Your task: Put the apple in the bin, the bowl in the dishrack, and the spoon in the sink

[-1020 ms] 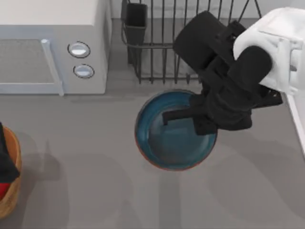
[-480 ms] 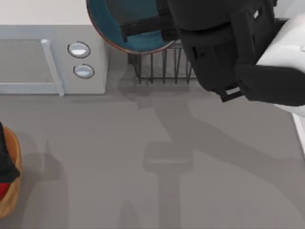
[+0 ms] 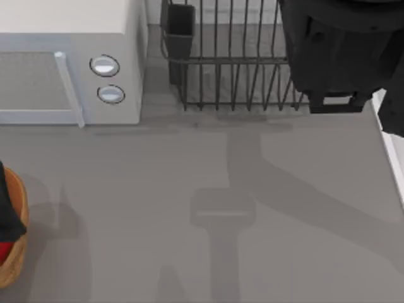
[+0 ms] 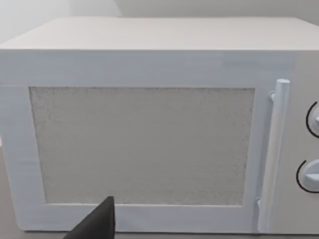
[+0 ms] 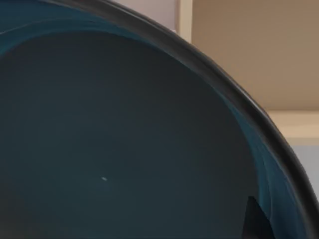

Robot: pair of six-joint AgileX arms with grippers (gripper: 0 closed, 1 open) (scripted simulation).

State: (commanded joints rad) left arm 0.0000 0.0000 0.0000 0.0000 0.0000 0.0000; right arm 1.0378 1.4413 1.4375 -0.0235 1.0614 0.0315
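Your apple point(image 3: 4, 252) already lies in the bin point(image 3: 16, 249) at the table's left edge. Farther back, your right arm point(image 3: 334, 53) hovers over the dishrack point(image 3: 233, 69); the bowl point(image 5: 124, 139) sits close before its wrist camera, likely gripped, though I cannot tell its fingers' state. Bowl and spoon remain.

Even, soft light falls from above on the flat grey table point(image 3: 126, 208), where blurred-edged arm shadows cross the centre and lower right of the top view, while the round teal-blue bowl's point(image 5: 124, 149) inside looks dim and shaded, with one tiny glint, and no glare.
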